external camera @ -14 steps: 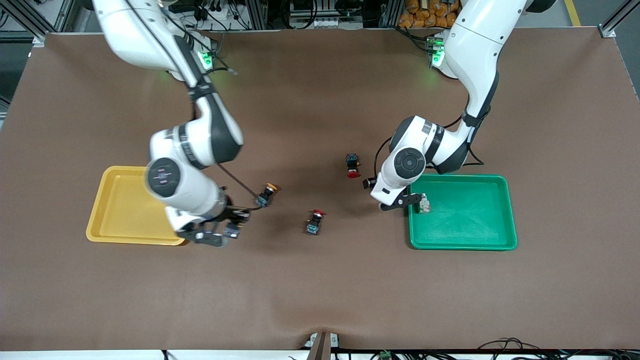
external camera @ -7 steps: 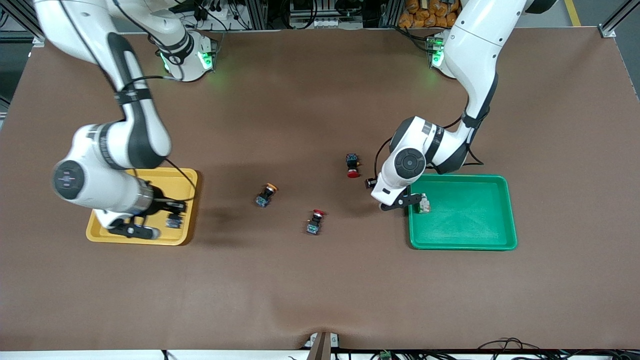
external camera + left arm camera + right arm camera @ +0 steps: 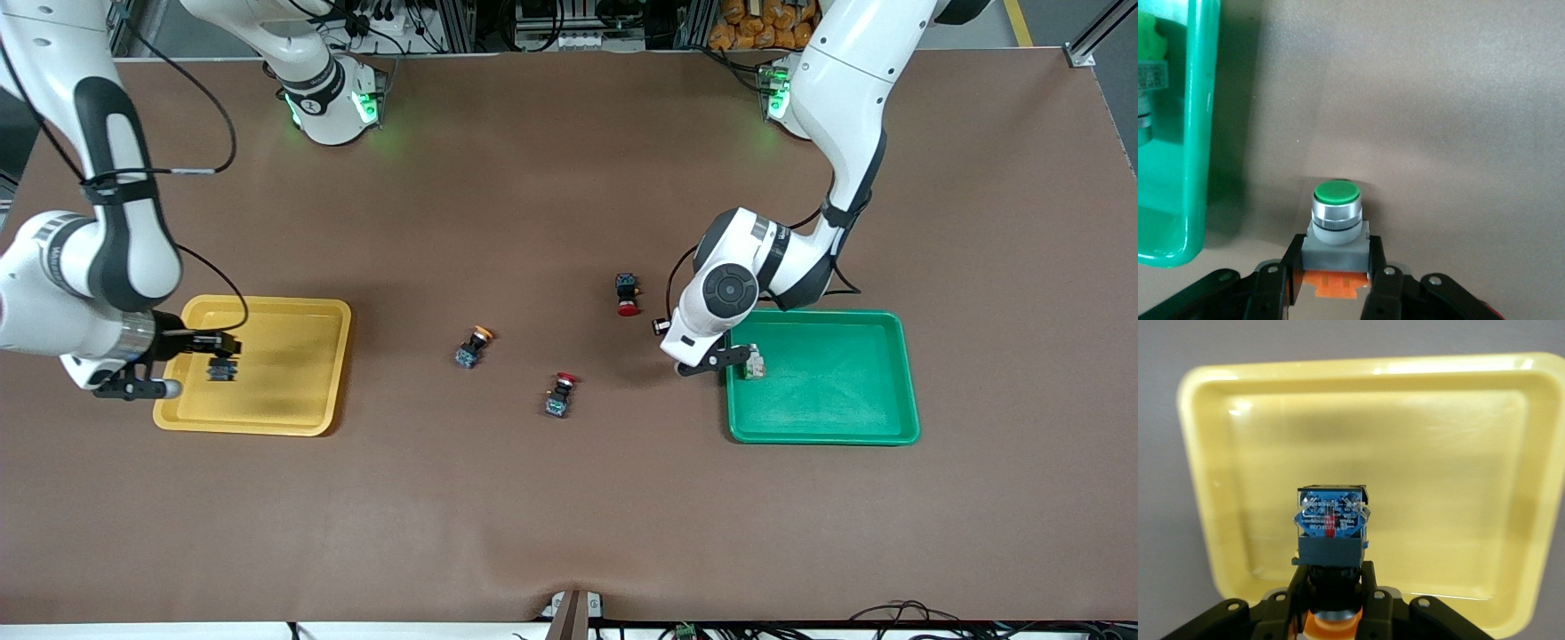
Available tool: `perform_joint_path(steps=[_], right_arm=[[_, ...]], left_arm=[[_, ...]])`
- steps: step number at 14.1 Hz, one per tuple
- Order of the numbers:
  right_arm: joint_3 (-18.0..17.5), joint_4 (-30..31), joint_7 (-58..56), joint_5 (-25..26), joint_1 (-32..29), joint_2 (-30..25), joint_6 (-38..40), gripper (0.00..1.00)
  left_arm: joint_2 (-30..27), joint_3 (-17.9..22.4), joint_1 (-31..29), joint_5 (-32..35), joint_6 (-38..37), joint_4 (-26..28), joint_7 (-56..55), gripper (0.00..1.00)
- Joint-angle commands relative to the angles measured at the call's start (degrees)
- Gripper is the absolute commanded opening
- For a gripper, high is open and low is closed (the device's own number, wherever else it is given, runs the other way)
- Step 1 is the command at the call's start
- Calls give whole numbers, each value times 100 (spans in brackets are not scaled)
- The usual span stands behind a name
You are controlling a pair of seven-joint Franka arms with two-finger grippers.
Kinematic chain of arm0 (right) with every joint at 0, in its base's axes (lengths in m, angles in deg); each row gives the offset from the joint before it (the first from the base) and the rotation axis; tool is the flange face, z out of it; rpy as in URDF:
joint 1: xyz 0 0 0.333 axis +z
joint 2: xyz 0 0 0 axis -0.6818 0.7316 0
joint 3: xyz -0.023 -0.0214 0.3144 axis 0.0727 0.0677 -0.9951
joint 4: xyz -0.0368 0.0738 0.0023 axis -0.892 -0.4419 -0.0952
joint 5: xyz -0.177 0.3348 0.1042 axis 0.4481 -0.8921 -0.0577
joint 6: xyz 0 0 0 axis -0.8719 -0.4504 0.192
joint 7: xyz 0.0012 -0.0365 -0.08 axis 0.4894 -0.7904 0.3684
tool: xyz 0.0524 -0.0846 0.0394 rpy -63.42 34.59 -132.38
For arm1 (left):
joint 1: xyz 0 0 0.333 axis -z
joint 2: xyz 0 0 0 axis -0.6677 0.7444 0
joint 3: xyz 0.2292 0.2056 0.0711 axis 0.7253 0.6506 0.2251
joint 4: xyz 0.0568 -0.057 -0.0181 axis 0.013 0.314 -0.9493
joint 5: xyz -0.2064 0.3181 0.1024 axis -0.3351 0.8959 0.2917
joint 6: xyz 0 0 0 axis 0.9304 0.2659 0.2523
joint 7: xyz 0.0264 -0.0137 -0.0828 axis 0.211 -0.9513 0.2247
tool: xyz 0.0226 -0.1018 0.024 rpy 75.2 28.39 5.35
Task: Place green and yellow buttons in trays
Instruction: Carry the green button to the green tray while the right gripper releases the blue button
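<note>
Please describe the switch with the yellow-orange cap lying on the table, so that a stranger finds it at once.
Start at the shallow yellow plastic tray and look toward the table's middle. The first small dark-bodied switch with a yellow-orange mushroom cap lies there on bare brown table. Its neighbours, two similar switches, have red caps.

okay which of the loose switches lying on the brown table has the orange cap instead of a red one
The orange-capped switch, the one lying closest to the yellow tray. The other two loose ones, the red-capped switch nearest the front camera and the red-capped switch farthest from it, have red caps.
</note>
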Motion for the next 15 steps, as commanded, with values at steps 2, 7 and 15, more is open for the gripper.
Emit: perform_joint_path(steps=[2, 7, 15], right_arm=[[-144, 74, -793, 55, -573, 94, -221, 0], [-197, -172, -698, -6, -311, 50, -151, 100], [-197, -637, 2883, -32, 1982, 225, -124, 100]], left_arm=[[-345, -20, -267, 104, -622, -274, 109, 0], [-495, -11, -1136, 113, -1372, -505, 1724, 0], [-303, 6, -1779, 544, -1180, -390, 2703, 0]])
